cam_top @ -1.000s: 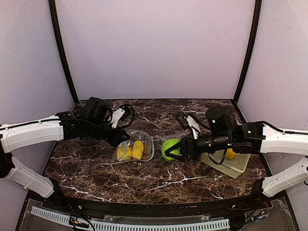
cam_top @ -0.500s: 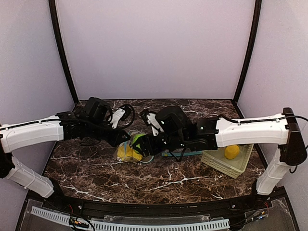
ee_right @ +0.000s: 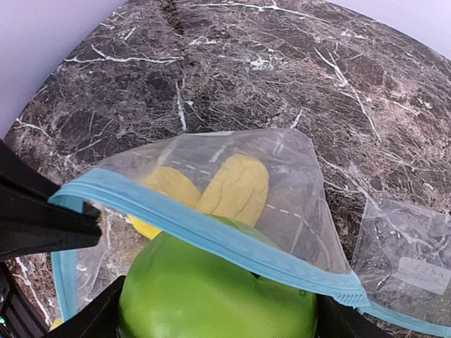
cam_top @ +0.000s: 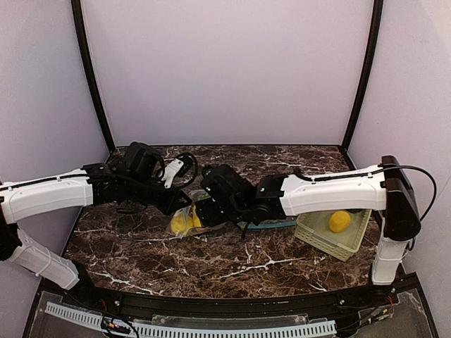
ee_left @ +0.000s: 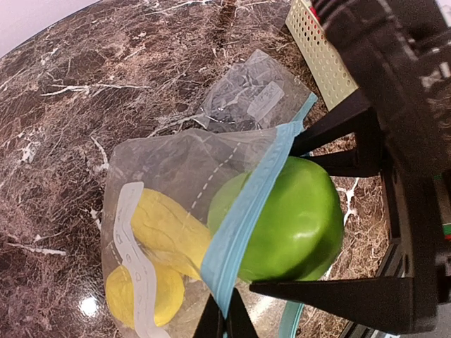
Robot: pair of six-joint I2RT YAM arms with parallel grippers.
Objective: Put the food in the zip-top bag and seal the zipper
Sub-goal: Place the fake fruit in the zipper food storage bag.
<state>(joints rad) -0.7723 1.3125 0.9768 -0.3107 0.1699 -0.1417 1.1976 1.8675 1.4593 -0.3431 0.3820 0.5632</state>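
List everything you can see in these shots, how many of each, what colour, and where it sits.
zip-top bag: one, clear with a blue zipper strip, mid-table, mouth held open
yellow pieces: at least two, yellow, inside that bag
light green ball: one, light green, at the bag's mouth, partly under the zipper strip
second bag: one, clear with a white label, flat on the table next to the first bag
basket: one, pale green, right side of the table
yellow fruit: one, yellow, in the basket
table: one, dark marble with white veins
left tool: one, black, pinching the bag's zipper edge
right tool: one, black, gripping the light green ball
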